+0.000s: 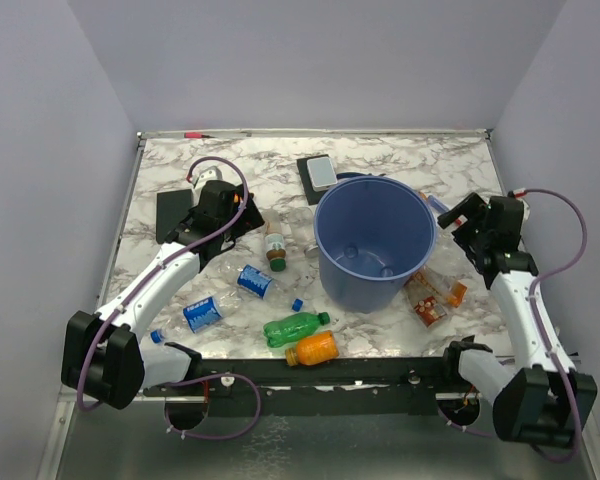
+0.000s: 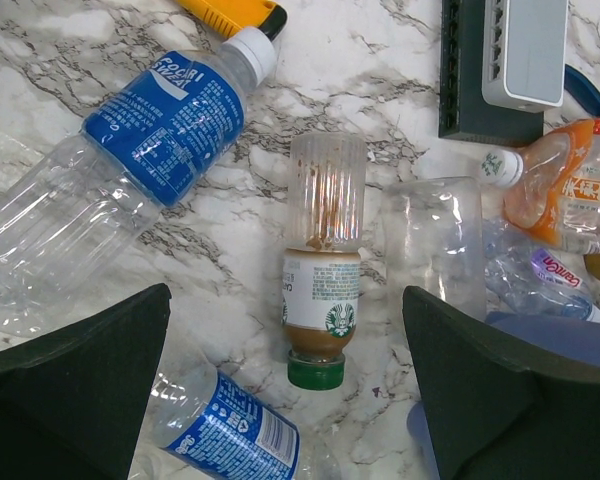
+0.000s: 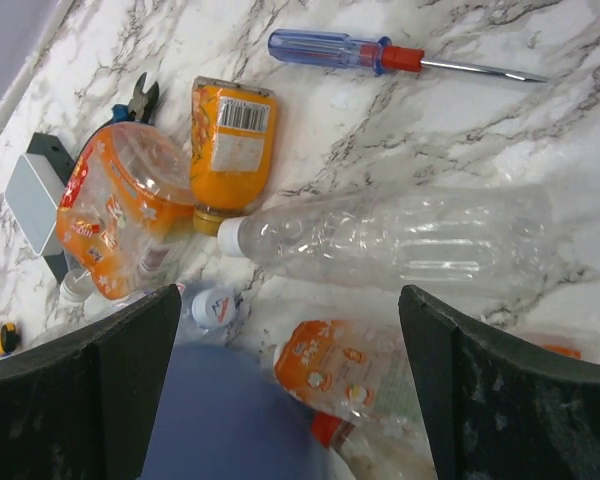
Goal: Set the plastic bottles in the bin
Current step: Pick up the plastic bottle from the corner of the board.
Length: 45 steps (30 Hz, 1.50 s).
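L gripper (image 2: 286,292) spread wide, empty, hovering over brown coffee bottle (image 2: 323,260). The jaws straddle its width, I reckon for a pick. R gripper (image 3: 290,290) also wide, empty, above clear bottle (image 3: 400,235) beside blue bin (image 1: 365,285). No bottles binned yet.

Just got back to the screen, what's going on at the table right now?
The bottles are meant for the blue bin, and none shows inside it yet. The left gripper hangs open over the brown bottle with the green cap. The right gripper, open too, hangs over a clear bottle right of the bin. Neither holds anything. A green bottle and an orange bottle lie in front of the bin.
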Available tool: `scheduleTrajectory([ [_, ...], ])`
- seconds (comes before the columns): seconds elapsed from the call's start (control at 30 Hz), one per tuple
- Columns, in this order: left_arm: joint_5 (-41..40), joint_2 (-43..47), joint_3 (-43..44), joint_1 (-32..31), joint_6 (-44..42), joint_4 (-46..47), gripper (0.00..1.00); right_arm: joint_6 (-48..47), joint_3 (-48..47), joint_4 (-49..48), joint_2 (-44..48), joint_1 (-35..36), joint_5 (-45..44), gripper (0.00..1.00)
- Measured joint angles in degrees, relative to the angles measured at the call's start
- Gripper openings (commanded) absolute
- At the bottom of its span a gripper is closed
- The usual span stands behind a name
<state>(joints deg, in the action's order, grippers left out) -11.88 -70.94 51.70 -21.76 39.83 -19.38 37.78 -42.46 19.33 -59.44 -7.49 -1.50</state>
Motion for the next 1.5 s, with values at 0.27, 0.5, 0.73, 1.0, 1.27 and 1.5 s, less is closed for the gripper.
scheduleTrajectory([
  [0.27, 1.22, 0.0, 0.0, 0.0, 0.09, 0.02, 0.99, -0.55, 8.07, 6.64, 8.87, 0.04, 5.25, 0.87],
  [0.5, 1.38, 0.0, -0.04, 0.02, 0.09, 0.02, 0.99, -0.5, 9.92, 10.12, 7.17, 2.75, 9.53, 0.87],
  [0.73, 1.36, 0.0, -0.09, 0.02, 0.07, 0.02, 0.99, -0.11, 10.75, 9.6, 3.61, 6.36, 9.38, 0.86],
  [1.0, 1.38, 0.0, -0.09, 0.0, 0.07, 0.02, 0.99, 0.76, 12.94, 9.25, 2.05, 7.17, 7.52, 0.87],
  [1.27, 1.4, 0.0, -0.11, 0.0, 0.07, 0.02, 0.99, 3.28, 9.81, 11.26, 5.4, 7.17, 2.05, 0.99],
  [1.5, 1.42, 0.0, -0.11, 0.0, 0.04, 0.02, 0.99, 3.96, 3.93, 12.2, 5.68, 7.17, -2.05, 0.97],
])
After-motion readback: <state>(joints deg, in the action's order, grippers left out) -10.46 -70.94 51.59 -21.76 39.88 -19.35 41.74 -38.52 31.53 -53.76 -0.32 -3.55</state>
